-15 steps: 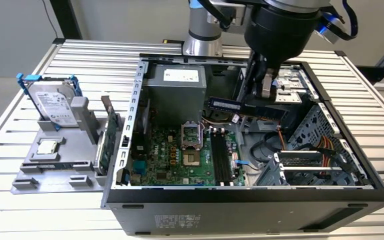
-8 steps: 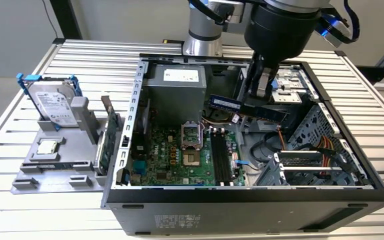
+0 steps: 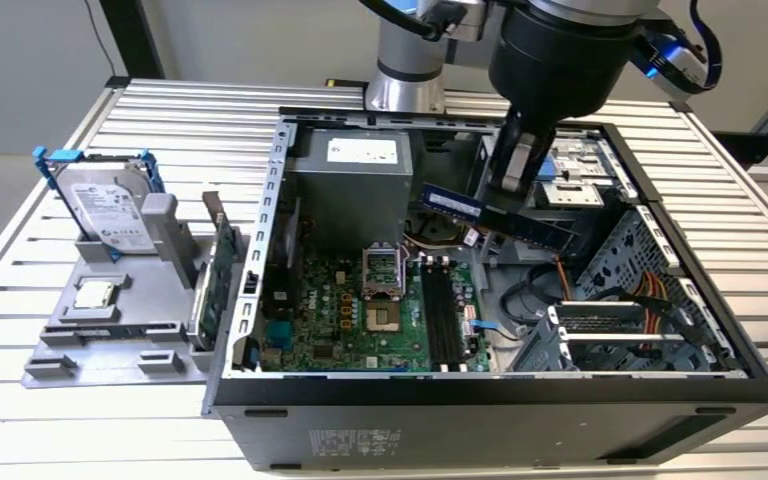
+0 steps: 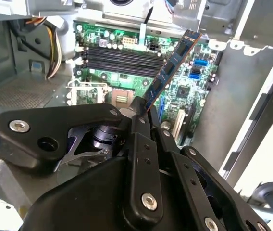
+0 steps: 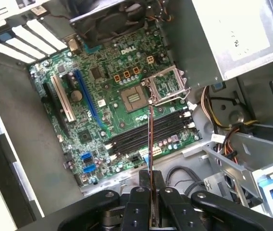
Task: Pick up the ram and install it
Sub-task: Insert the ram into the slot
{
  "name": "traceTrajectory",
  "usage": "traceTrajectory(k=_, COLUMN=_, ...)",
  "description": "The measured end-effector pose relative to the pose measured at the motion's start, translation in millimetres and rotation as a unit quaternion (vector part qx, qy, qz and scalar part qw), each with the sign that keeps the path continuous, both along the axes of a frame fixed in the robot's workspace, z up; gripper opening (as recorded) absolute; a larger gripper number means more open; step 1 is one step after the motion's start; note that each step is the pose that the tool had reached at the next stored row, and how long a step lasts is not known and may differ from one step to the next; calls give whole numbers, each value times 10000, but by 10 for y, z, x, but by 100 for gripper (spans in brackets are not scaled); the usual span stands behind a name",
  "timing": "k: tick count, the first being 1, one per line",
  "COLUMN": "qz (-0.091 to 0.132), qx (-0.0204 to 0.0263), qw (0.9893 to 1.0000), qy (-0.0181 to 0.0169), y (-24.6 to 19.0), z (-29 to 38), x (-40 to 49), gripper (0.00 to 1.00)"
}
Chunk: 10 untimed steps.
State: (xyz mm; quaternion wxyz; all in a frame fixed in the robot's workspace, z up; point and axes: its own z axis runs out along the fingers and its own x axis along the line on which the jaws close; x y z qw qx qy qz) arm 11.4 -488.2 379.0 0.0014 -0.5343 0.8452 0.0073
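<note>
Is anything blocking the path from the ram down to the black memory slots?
Nothing visible does. The gripper holds the ram above the open case, and in the first wrist view the black slots lie bare, with no cable across them.

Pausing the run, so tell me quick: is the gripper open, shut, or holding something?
Gripper: closed, holding the ram.

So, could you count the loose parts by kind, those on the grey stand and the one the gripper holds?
Ram: 2, one held by the gripper, one on the grey stand
Hard drive: 1
Green circuit card: 1
Small square chip: 1
Total: 5
</note>
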Motion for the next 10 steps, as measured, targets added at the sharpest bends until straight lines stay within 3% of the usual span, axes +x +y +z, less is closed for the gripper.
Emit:
traceTrajectory(k=5, qz=-328, qx=1, qw=9995, qy=0, y=0, z=-1, x=0, gripper=0)
traceTrajectory(k=10, qz=-625, qx=0, qw=9980, qy=0, y=0, z=-1, x=0, gripper=0)
